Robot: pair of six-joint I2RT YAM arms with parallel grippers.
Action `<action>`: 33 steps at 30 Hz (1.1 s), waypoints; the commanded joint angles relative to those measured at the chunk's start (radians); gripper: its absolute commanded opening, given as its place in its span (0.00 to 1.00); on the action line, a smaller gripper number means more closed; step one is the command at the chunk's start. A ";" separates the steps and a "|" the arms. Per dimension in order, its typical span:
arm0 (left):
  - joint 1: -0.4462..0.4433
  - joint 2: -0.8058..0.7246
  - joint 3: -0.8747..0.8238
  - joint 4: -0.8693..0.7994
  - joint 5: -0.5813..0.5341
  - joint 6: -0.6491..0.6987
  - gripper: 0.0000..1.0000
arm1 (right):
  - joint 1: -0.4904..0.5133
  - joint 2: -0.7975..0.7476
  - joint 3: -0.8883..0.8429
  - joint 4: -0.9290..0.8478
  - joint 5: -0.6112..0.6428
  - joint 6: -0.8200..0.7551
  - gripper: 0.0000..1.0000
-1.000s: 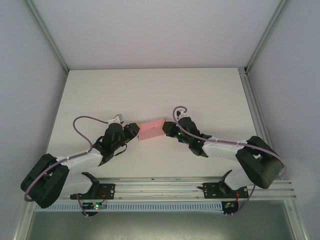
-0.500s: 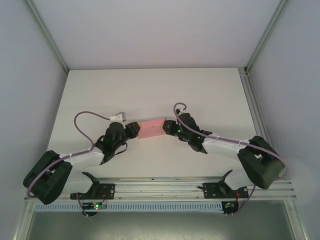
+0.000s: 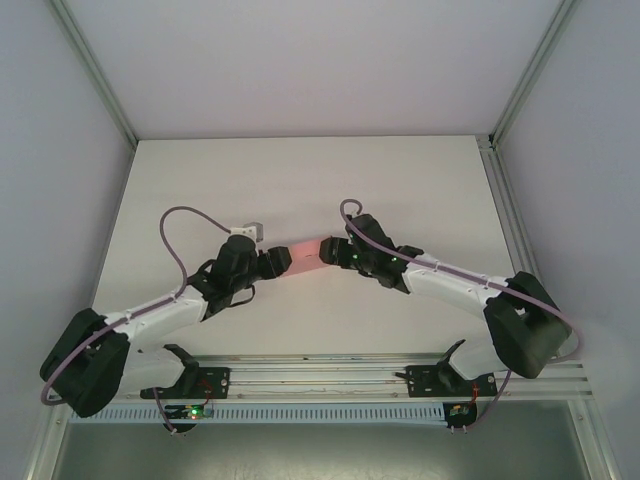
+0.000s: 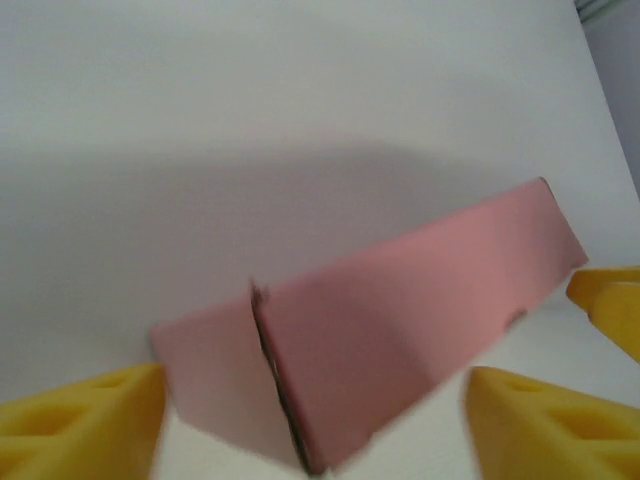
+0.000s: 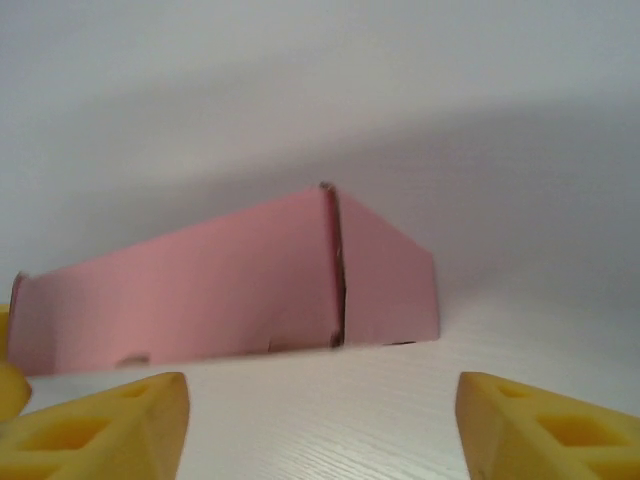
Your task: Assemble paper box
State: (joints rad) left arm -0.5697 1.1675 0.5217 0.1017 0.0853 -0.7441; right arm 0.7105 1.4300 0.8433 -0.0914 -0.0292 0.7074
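Observation:
The paper box (image 3: 307,254) is a small low pink box lying on the white table between my two grippers. In the left wrist view the paper box (image 4: 400,300) sits tilted between the spread yellow fingers (image 4: 85,415), its corner seam facing the camera; the left gripper (image 4: 315,425) is open around its near end. In the right wrist view the paper box (image 5: 200,290) rests flat a little beyond the right gripper (image 5: 320,420), which is open with bare table between its fingers (image 5: 545,425). From above, the left gripper (image 3: 282,259) and the right gripper (image 3: 331,253) flank the box's two ends.
The white table (image 3: 300,180) stretches far behind the box. Grey walls and metal frame posts (image 3: 95,75) close in the sides. A rail (image 3: 330,375) with the arm bases runs along the near edge.
Both arms have risen slightly, their grippers opening wider at the box's two ends. The box has stayed where it was, and less of it shows between the grippers.

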 commanded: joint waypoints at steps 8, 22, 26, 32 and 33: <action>0.037 -0.058 0.337 -0.517 -0.225 0.059 1.00 | -0.042 0.001 0.206 -0.077 -0.238 -0.769 0.98; 0.299 -0.285 0.205 -0.746 -0.333 0.062 1.00 | 0.011 0.376 0.595 -0.551 -0.289 -1.721 0.98; 0.305 -0.353 0.161 -0.760 -0.358 0.031 1.00 | 0.004 0.483 0.701 -0.633 -0.245 -1.753 0.97; 0.310 -0.390 0.142 -0.771 -0.360 0.025 1.00 | 0.010 0.560 0.787 -0.629 -0.139 -1.716 0.64; 0.310 -0.389 0.147 -0.774 -0.361 0.034 1.00 | 0.015 0.553 0.774 -0.560 -0.069 -1.690 0.50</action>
State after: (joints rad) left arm -0.2726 0.7876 0.6670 -0.6300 -0.2420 -0.7074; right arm 0.7223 1.9797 1.5883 -0.6926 -0.2203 -0.9989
